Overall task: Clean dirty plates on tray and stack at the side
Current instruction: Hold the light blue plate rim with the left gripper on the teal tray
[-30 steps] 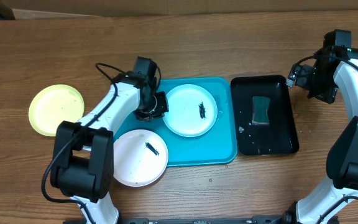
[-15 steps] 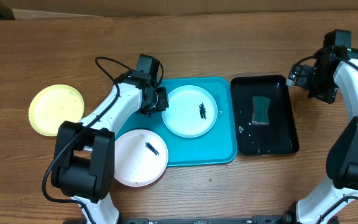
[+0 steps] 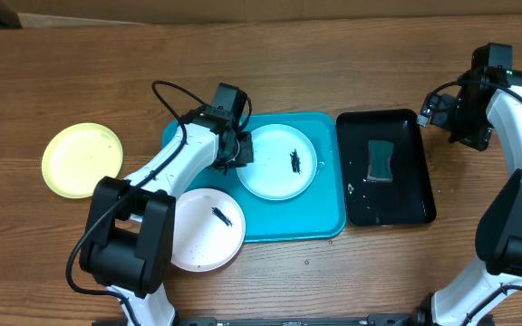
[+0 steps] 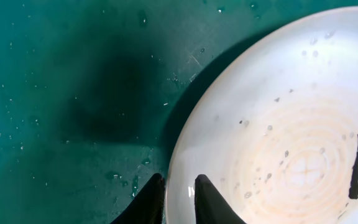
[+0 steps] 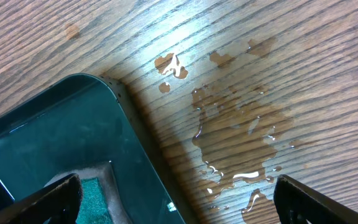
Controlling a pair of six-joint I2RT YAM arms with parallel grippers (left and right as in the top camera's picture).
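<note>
The light cyan plate (image 3: 277, 161) lies on the turquoise tray (image 3: 306, 222) and carries a dark smear. My left gripper (image 3: 236, 149) is at its left rim. In the left wrist view the jaws (image 4: 179, 178) are slightly open at the rim of that plate (image 4: 278, 124), over the wet tray (image 4: 73, 93). The white plate (image 3: 207, 229), also smeared, overlaps the tray's front left corner. The yellow-green plate (image 3: 82, 159) lies on the table at far left. My right gripper (image 3: 456, 110) is open and empty beside the black tray's far right corner.
A glossy black tray (image 3: 424, 186) right of the turquoise one holds a green sponge (image 3: 381, 160). The right wrist view shows its corner (image 5: 61, 124), the sponge (image 5: 95, 199) and a water puddle (image 5: 241, 130) on the wood between the jaws (image 5: 178, 180).
My left gripper has moved slightly back, at the cyan plate's left rim. The plates and the right arm have not moved.
</note>
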